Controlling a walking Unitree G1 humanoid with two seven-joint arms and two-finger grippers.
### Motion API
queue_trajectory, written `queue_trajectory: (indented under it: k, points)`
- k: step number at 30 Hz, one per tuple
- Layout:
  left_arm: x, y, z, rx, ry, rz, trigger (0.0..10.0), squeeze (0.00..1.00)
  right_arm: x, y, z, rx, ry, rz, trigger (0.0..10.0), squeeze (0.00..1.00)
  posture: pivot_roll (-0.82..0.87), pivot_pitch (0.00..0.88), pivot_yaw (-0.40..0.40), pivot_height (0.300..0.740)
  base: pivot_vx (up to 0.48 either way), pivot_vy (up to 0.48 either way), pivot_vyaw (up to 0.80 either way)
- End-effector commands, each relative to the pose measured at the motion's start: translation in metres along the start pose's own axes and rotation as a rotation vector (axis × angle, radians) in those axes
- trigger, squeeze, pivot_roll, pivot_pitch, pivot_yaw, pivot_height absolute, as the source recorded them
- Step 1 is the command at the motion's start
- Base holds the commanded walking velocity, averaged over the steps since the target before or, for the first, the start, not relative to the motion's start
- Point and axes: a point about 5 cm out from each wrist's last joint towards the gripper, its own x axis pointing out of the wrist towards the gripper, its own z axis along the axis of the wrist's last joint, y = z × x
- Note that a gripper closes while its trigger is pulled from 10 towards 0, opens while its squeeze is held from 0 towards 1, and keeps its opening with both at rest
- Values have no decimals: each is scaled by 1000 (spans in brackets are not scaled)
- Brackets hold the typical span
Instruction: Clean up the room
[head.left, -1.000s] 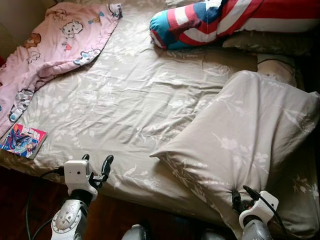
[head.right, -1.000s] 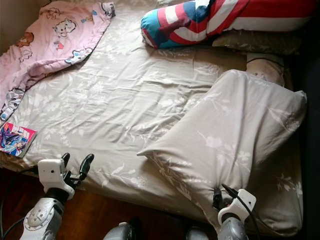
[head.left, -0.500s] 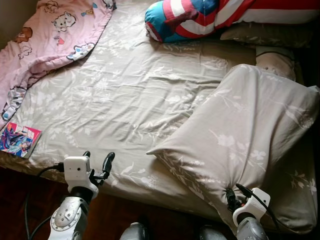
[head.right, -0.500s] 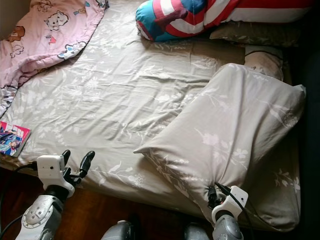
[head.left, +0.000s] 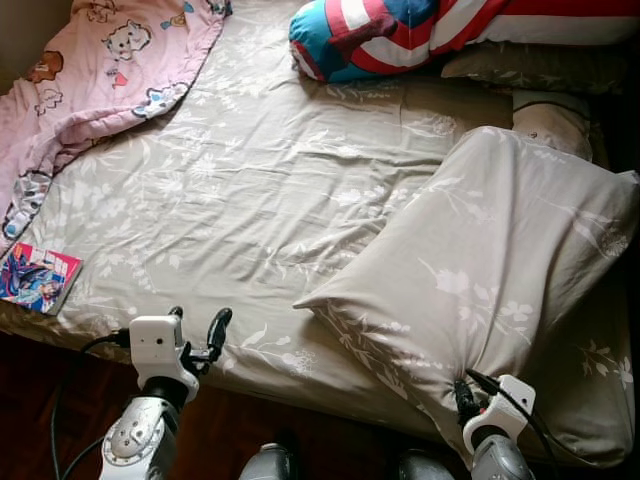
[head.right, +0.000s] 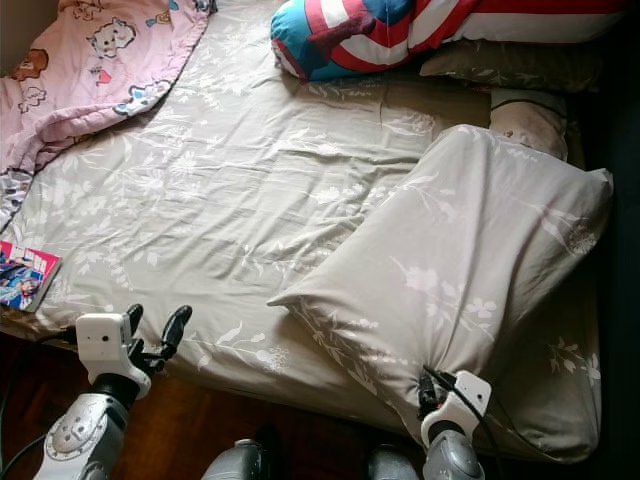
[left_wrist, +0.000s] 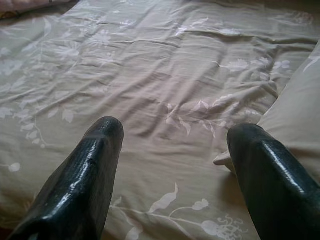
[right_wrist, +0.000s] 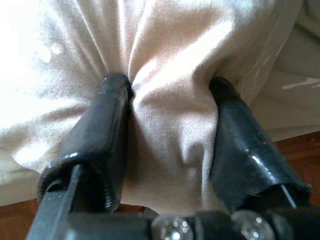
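A large beige floral pillow (head.left: 500, 270) lies tilted on the right side of the bed. My right gripper (head.left: 468, 392) is shut on the pillow's near corner; in the right wrist view the cloth (right_wrist: 170, 125) bunches between the two black fingers (right_wrist: 107, 135). My left gripper (head.left: 195, 325) stands open over the bed's near edge, with nothing between its fingers (left_wrist: 85, 180). A colourful book (head.left: 38, 278) rests at the bed's near left corner.
A pink cartoon blanket (head.left: 95, 70) is heaped at the far left of the bed. A red, white and blue striped cushion (head.left: 400, 30) and more beige pillows (head.left: 545, 115) lie along the head. Dark wooden floor (head.left: 220, 440) runs below the bed's edge.
The view has shifted slightly. My right gripper is still shut on the pillow corner and has barely moved. The left gripper holds its place.
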Motion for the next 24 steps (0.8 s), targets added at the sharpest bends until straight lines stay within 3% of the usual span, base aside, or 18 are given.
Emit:
queue_trajectory:
  k: [1,13,24]
  points:
    - [-2,5,-3,-4,24,19,10000,0,-13,0,-39,-28,153,-11,0,0,79,363,124,740,0,0,0]
    - [5,4,-6,-9,19,23,10000,0,-10,-12,-28,-45,106,-87,0,0,60,329,115,740,0,0,0]
    - [22,2,-7,-19,-3,24,10000,0,-10,-23,-20,-143,72,-192,0,0,25,263,91,740,0,0,0]
